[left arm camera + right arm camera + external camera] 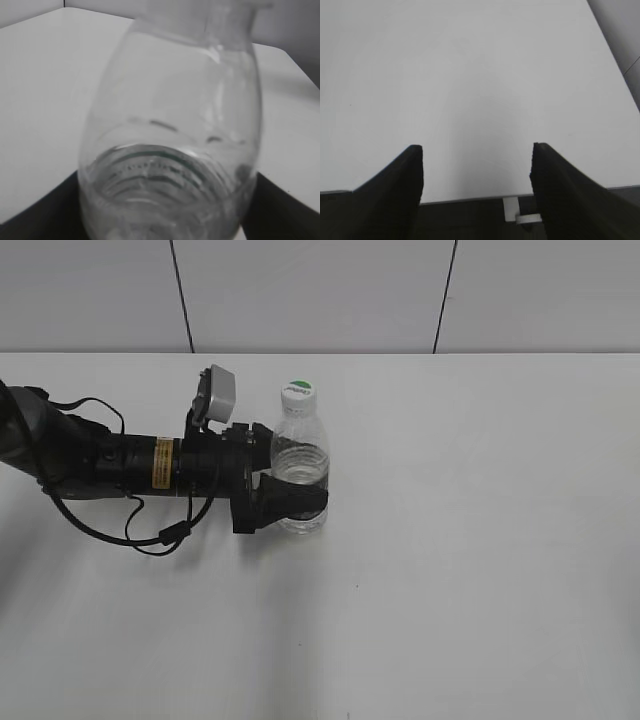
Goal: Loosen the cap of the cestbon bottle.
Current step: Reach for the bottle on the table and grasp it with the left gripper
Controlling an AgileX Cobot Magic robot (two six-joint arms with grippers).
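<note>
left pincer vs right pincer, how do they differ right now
The left pincer is closing around the lower body of the bottle; the right pincer holds nothing, its fingers spread wide. The left one shows in the exterior view, reaching in from the left; the right one is out of that view and appears only in its wrist view, over the bare table. Both have black fingers.

In the exterior view, at centre frame, the left gripper [300, 502] covered the bottle's [300, 455] label band, and its arm ran off the left edge. Up close, the bottle [170, 140] was blurred, its cap cut off at the top edge. Print on the cap [298, 391] was too small to read.
</note>
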